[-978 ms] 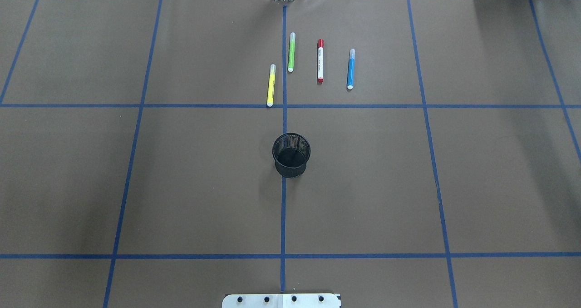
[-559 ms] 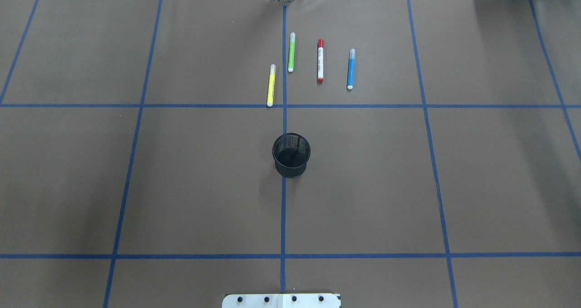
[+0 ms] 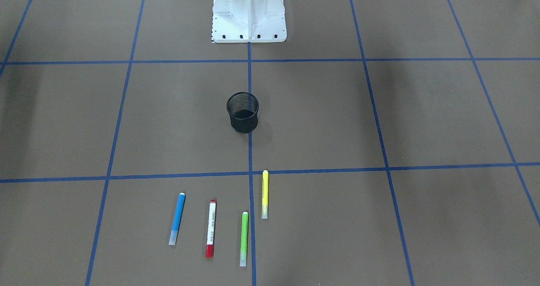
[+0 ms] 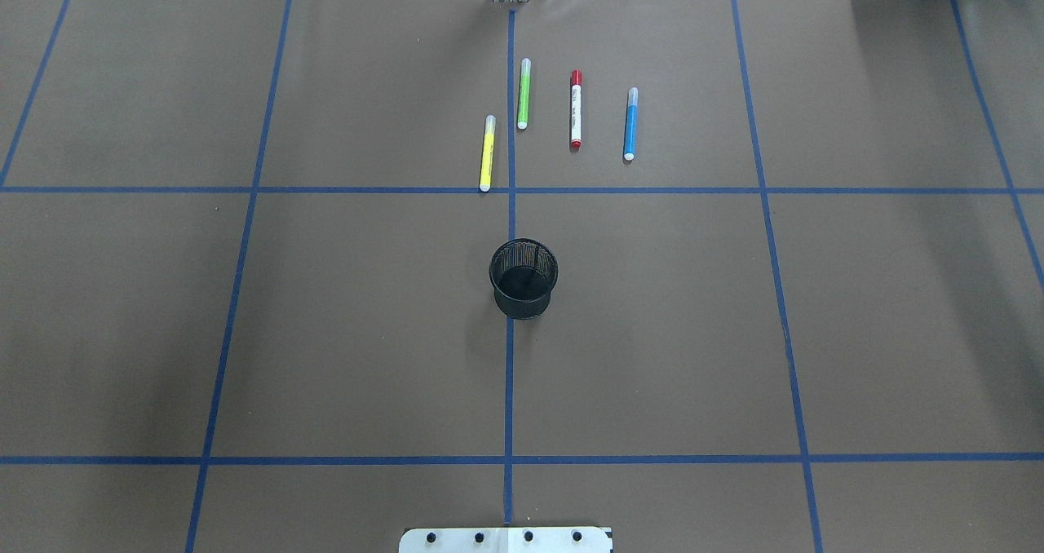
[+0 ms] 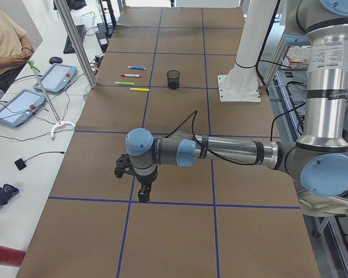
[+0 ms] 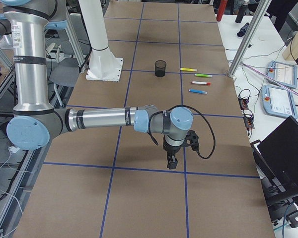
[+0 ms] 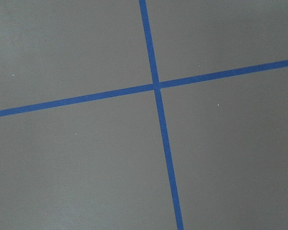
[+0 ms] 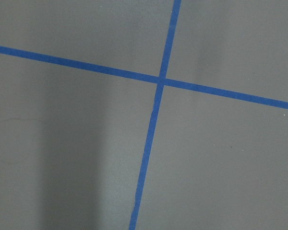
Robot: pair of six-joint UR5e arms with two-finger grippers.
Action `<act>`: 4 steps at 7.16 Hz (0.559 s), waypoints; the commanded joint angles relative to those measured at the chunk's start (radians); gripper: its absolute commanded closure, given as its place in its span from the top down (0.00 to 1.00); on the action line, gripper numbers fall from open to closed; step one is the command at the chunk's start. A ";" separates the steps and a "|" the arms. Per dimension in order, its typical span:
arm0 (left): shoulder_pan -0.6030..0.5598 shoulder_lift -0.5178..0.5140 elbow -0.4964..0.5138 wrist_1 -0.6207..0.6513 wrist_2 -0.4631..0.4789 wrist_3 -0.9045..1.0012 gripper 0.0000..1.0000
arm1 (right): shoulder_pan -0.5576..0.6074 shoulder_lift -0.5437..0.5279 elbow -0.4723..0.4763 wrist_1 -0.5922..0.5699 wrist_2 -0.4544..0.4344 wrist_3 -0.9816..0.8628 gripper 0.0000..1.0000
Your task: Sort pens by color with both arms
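Brown worktop, 12 o'clock: pens, likely light, stiff, roll-prone (pinch mid-barrel). Left pincer, right pincer: spread? Cannot tell.

The table is covered in plain brown and crossed by a grid of blue tape lines. In the overhead view a black mesh cup is seen. From it a yellow pen is found just short of twelve o'clock, a green pen at twelve, a white pen with red ends just past twelve, and a blue pen at one. The pedestal base is white. The left arm and right arm are grey-silver with light-blue joint caps — the left gripper and right gripper are black.
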 commanded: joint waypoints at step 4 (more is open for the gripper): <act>-0.001 0.006 0.000 0.000 0.000 0.000 1.00 | 0.000 0.000 0.002 0.000 0.002 0.001 1.00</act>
